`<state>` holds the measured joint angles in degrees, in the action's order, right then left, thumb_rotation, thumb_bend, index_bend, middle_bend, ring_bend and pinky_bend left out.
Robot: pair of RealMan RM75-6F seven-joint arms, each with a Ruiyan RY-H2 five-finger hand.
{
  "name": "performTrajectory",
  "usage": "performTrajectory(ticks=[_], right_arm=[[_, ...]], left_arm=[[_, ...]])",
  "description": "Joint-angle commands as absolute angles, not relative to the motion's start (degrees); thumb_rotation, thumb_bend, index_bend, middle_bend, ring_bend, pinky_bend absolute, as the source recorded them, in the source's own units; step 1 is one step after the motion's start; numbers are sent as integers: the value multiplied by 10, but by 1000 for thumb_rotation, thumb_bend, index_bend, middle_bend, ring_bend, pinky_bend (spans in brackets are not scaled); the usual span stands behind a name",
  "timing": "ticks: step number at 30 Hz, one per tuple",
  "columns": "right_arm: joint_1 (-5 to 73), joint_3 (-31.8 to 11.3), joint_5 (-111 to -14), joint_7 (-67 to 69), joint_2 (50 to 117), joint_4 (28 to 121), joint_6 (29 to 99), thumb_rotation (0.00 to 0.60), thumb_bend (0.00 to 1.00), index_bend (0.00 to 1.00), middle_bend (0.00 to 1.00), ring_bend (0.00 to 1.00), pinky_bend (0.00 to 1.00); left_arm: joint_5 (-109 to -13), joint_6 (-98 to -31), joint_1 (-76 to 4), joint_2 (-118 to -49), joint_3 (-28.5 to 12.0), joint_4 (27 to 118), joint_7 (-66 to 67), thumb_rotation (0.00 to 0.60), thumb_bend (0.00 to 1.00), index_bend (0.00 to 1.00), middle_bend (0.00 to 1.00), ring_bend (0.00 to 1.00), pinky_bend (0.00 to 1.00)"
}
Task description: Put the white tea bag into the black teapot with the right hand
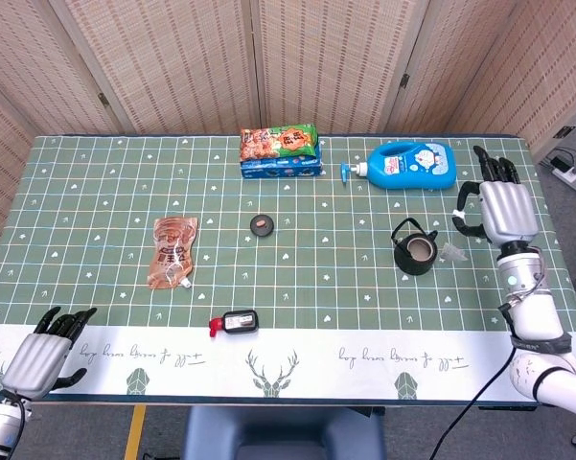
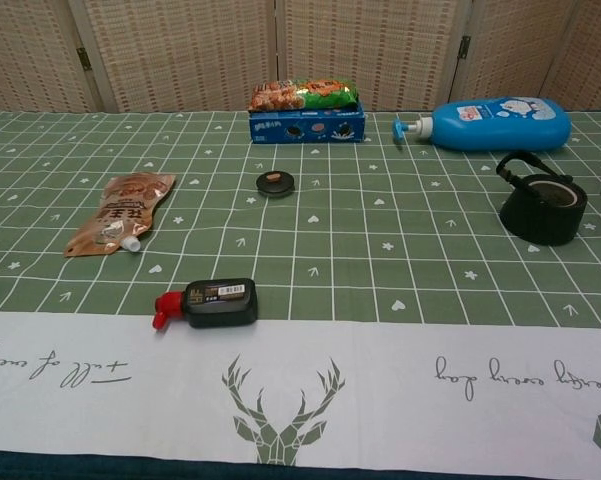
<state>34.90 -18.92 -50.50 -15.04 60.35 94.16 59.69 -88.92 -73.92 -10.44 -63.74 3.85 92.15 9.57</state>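
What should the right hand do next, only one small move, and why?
Probably bring the right hand toward the black teapot so the white tea bag swings back above its opening. The bag appears to dangle beside the pot, between it and the hand, not inside.

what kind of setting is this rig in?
Probably a lab data-collection booth, not a home: woven folding screens wall off the table, and unrelated items like a lotion bottle and teapot are scattered about.
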Motion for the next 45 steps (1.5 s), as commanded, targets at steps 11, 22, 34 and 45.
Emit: performTrajectory(ticks=[11, 22, 34, 45], right_arm=[[378, -179, -494, -141, 643, 880, 557, 600, 310, 605, 0, 81, 0], [364, -173, -508, -130, 631, 893, 578, 600, 309, 605, 0, 82, 0], [340, -150, -527, -119, 626, 889, 584, 600, 310, 605, 0, 82, 0], [346, -144, -528, -110, 653, 848, 563, 600, 309, 609, 0, 81, 0]], left_arm=[[-875, -732, -108, -638, 33, 918, 91, 600, 195, 3, 124, 151, 60], [-880, -733, -108, -637, 36, 918, 90, 600, 195, 2, 124, 151, 60], [-884, -733, -107, -641, 40, 920, 101, 600, 196, 2, 124, 151, 60], [-882, -733, -109, -641, 38, 919, 97, 600, 197, 2, 124, 151, 60]])
